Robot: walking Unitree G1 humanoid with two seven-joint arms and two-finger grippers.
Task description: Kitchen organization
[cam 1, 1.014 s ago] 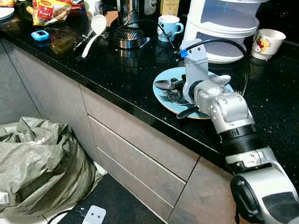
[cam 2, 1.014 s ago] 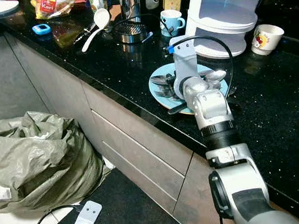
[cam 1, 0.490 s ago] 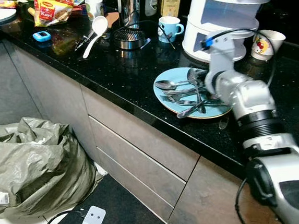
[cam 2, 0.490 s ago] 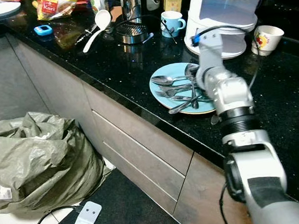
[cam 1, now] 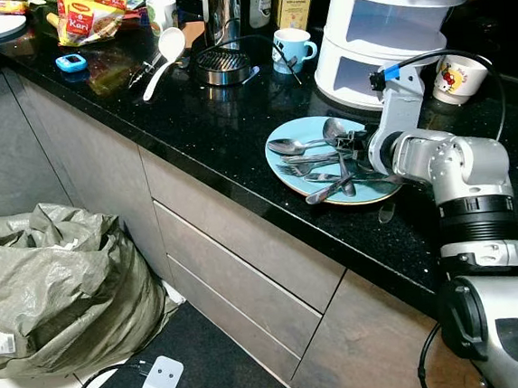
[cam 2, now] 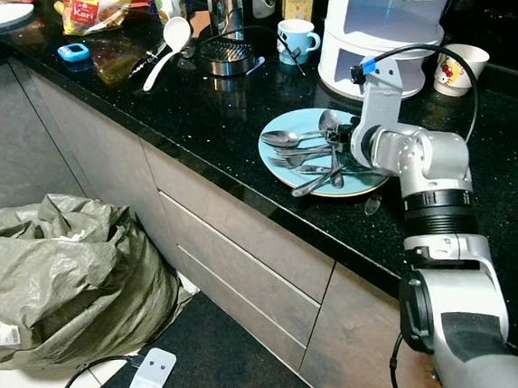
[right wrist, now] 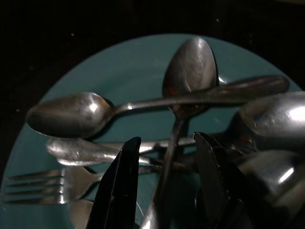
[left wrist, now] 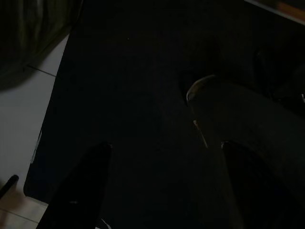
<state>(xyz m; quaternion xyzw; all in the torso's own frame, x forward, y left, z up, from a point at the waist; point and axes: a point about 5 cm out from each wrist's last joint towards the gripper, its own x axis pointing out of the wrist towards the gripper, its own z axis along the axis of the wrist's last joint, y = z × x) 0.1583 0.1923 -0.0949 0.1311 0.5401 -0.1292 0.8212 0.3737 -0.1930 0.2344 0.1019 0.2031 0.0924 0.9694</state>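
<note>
Right wrist view: the right gripper (right wrist: 164,183) is held spread astride a spoon (right wrist: 183,102) handle among cutlery piled on the blue plate (right wrist: 119,71); thin, slippery steel, best pinched mid-handle

A round light-blue plate (cam 1: 286,165) sits near the front edge of the black speckled stone counter (cam 1: 189,118), with steel spoons and forks (cam 1: 315,157) piled on it. The right gripper (right wrist: 167,183) hangs over that cutlery, fingers apart astride a spoon handle. Behind the plate stands a white tiered storage rack; left of it, a blue mug (cam 1: 292,48). A grey-green rubbish bag (cam 1: 58,284) lies on the floor, left of the drawers.
</note>
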